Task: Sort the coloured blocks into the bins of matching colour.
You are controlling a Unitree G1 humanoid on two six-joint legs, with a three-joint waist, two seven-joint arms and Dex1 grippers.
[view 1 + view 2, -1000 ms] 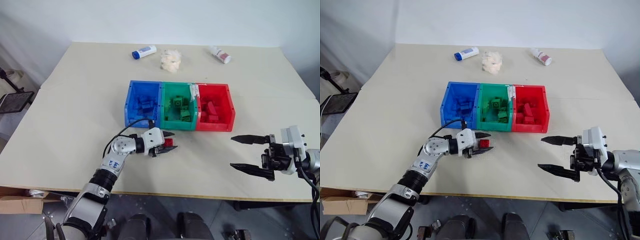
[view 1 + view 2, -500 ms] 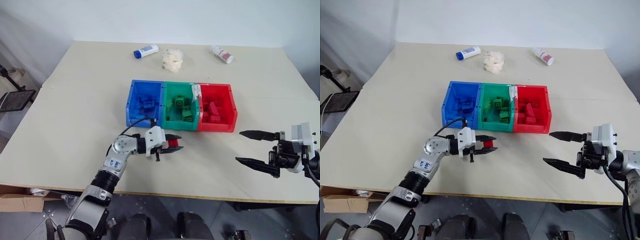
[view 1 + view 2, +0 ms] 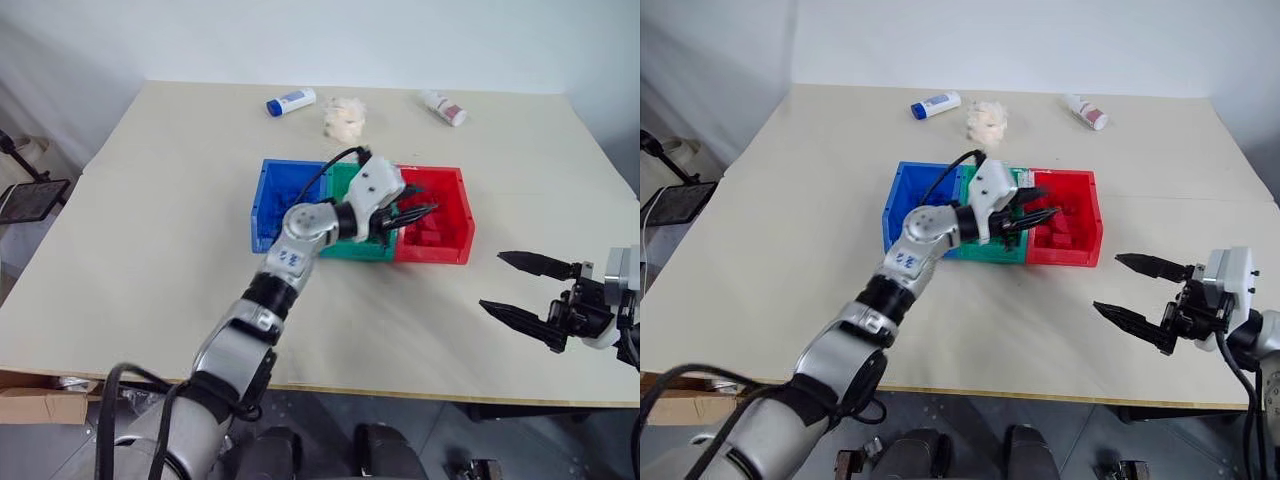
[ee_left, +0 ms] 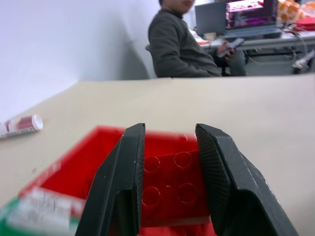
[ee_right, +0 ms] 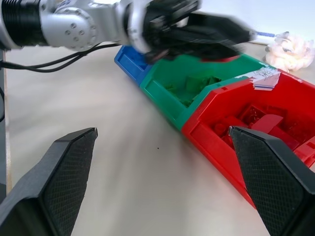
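While a red block (image 4: 170, 189) sits clamped in the left claw (image 3: 418, 212) above the red bin (image 3: 452, 246), the right claw (image 3: 522, 290) gapes wide, well apart. Beyond the bins on the surface (image 3: 150, 230) lie 2 bottles (image 3: 290, 102) and a fluffy wad (image 3: 343, 116).

No readable text; labels on bottles and bin tape too small to read
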